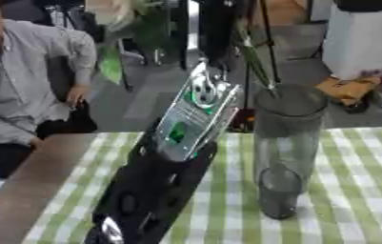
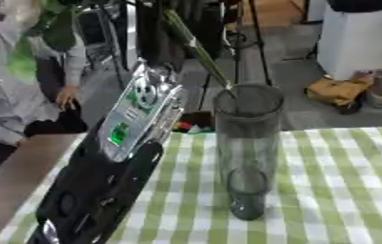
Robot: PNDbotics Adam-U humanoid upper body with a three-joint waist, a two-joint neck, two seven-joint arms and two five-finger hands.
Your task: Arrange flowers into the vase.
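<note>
A tall smoky glass vase [image 1: 287,152] stands upright on the green-and-white checked tablecloth [image 1: 360,190]. A green flower stem [image 1: 256,64] slants down from the upper left, and its lower end is at the vase's mouth. A pale bloom [image 1: 110,12] and green leaves [image 1: 110,66] show blurred at the upper left. My left arm rises from the lower left, and my left hand [image 1: 196,112], silver with green lights, is raised just left of the vase's rim. Its back faces the camera, and whether it holds the stem is hidden. My right hand shows in neither view.
The table's bare brown left edge [image 1: 35,181] runs along my left arm. Beyond the table are a white bin [image 1: 360,38], an orange thing [image 1: 348,88] on the floor, and dark stands [image 1: 219,28]. Open cloth lies right of the vase.
</note>
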